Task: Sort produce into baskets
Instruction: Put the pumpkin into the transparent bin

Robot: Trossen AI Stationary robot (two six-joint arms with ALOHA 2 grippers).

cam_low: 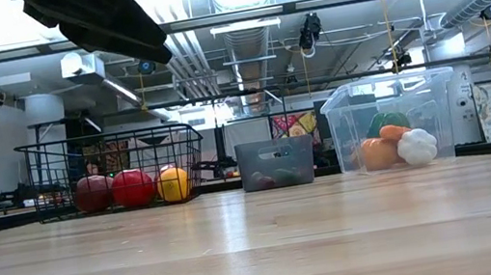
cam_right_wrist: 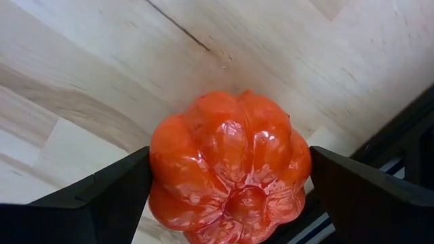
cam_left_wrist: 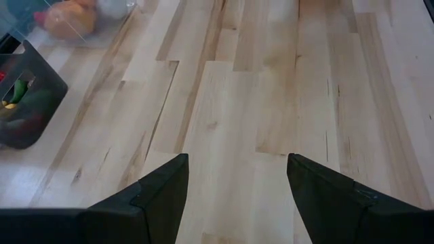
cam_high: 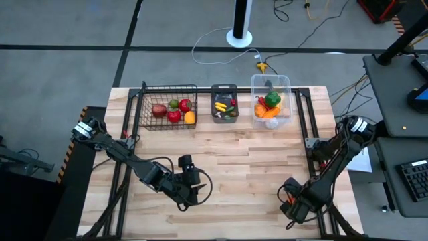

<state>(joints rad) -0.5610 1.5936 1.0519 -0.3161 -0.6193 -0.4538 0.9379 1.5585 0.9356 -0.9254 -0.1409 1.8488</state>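
An orange toy pepper (cam_right_wrist: 230,169) lies on the wooden table near its near right corner, stem side up; a sliver of it (cam_high: 288,197) shows under my right arm. My right gripper (cam_right_wrist: 229,157) points down over it, open, one finger on each side. My left gripper (cam_left_wrist: 237,183) hangs open over bare wood at the near left (cam_high: 190,189). Along the far edge stand the black wire basket (cam_high: 167,107) with red, green and orange produce, the dark grey bin (cam_high: 225,104) and the clear tub (cam_high: 271,100) with more produce. My right gripper's fingers (cam_right_wrist: 122,186) come from above and stand close against the two opposite sides of the orange pepper (cam_right_wrist: 157,169). I cannot tell whether they touch it. The pepper rests on the table.
A dark metal frame rail (cam_right_wrist: 407,135) runs right beside the pepper at the table's right edge. Bare wood (cam_high: 247,161) lies between the arms and the baskets. In the low view the baskets (cam_low: 276,163) stand in a row at the far edge.
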